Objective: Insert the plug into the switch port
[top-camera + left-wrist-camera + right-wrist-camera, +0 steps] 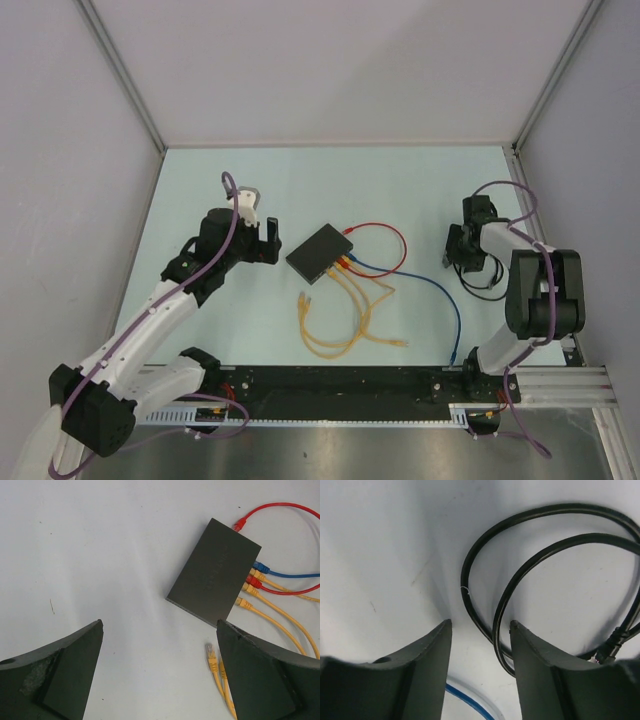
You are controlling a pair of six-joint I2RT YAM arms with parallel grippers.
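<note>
The left gripper (270, 243) hovers over the left half of the table (250, 180), released, with its jaws spread wide and nothing between them; its fingers point right toward the switch (320, 253). The switch lies flat near the table centre, just right of that gripper and not touching it. Its long axis runs diagonally from near-left to far-right. The socket edge is a long edge and faces near-right. Blue, yellow, red and yellow plugs sit in a row along that edge. The yellow cables (345, 335) trail toward the near side, with loose ends on the table. The red cable (395, 235) loops right and returns to the switch's far-right short edge; whether that end is seated cannot be told. The blue cable (445, 295) curves right and toward the near edge. The right gripper (481, 625) is low over the table at the right, jaws partly apart and unclenched. A loop of the black cable (463, 587) passes through the gap, close to one finger.
</note>
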